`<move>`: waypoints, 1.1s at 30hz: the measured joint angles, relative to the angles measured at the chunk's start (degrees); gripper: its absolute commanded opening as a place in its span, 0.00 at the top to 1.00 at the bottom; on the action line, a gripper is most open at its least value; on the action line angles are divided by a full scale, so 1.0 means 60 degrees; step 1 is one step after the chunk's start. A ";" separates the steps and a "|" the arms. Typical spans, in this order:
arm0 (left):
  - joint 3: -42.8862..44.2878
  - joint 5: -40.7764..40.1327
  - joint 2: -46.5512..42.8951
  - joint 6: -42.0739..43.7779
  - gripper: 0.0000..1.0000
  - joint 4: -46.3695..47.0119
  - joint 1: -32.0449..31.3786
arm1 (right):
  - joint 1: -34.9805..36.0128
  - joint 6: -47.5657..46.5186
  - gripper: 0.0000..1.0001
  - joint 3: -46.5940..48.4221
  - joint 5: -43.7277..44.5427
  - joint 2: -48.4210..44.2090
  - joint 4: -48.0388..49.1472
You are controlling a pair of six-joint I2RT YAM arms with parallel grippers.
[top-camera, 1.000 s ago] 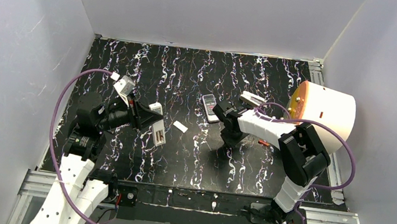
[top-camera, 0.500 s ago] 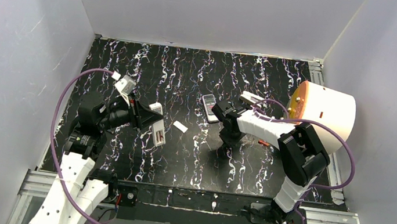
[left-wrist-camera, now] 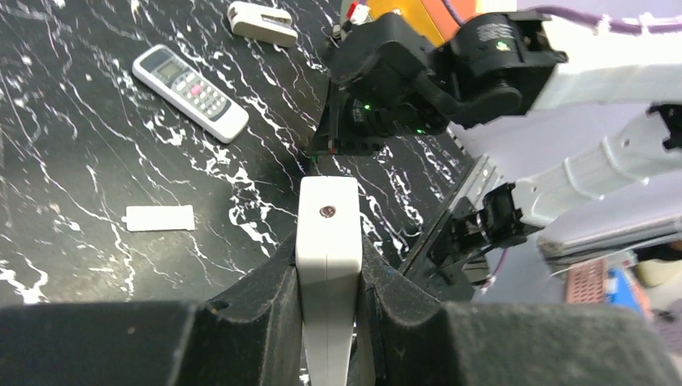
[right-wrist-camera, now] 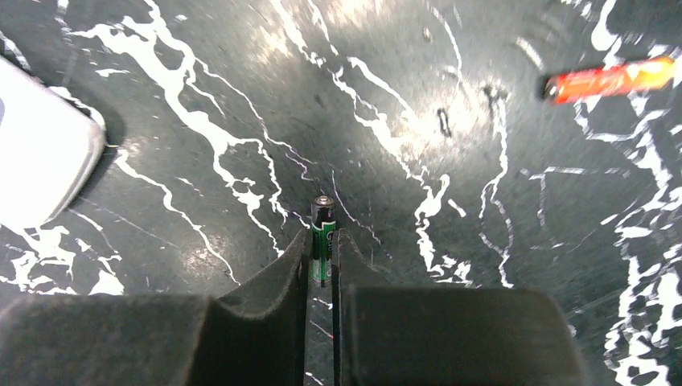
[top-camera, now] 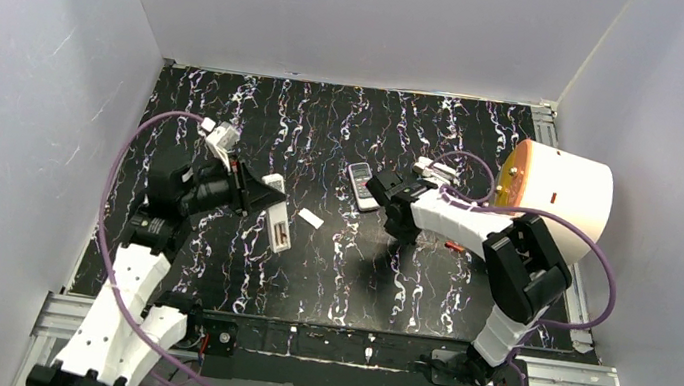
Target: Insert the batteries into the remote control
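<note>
My left gripper (top-camera: 265, 206) is shut on a white remote control (top-camera: 278, 226) and holds it tilted above the table's left half. In the left wrist view the remote (left-wrist-camera: 327, 233) stands edge-on between the fingers of that gripper (left-wrist-camera: 327, 251). My right gripper (top-camera: 401, 226) points down at the table's middle. In its wrist view this gripper (right-wrist-camera: 323, 245) is shut on a green battery (right-wrist-camera: 323, 237) whose metal tip sticks out past the fingers. A red-orange battery (right-wrist-camera: 609, 79) lies loose on the table, just right of that gripper (top-camera: 455, 244).
A second grey remote with buttons (top-camera: 360, 185) (left-wrist-camera: 190, 91) lies beside the right wrist. A small white flat cover (top-camera: 311, 218) (left-wrist-camera: 160, 217) lies between the arms. Another white object (left-wrist-camera: 259, 22) lies farther back. A big white drum with an orange face (top-camera: 560, 195) stands at the right edge.
The right gripper's jaws have closed onto the green battery. The left arm has shifted the held remote slightly right.
</note>
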 measured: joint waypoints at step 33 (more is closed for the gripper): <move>0.0656 0.0382 0.6787 -0.6087 1.00 0.6306 -0.1570 | 0.2521 -0.8313 0.99 0.1756 -0.3013 -0.3508 0.3129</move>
